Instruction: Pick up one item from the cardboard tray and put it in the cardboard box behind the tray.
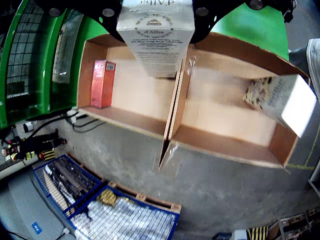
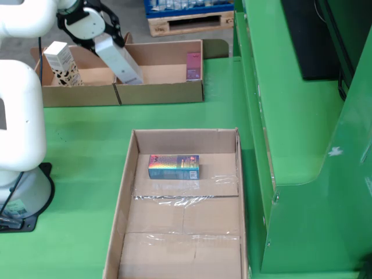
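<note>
Glossy white rectangular carton (image 1: 156, 37) in black hand (image 2: 96, 29), above brown corrugated box (image 2: 160, 93)

White arm (image 2: 20, 87) bent over at top left of side view, gripper (image 2: 93, 23) clamped w/ load, angled down

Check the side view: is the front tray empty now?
No, a colourful box lies flat in the cardboard tray, near its far end.

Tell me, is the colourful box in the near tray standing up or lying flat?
Lying flat: in the fixed view the colourful box rests on its broad face on the tray floor.
</note>
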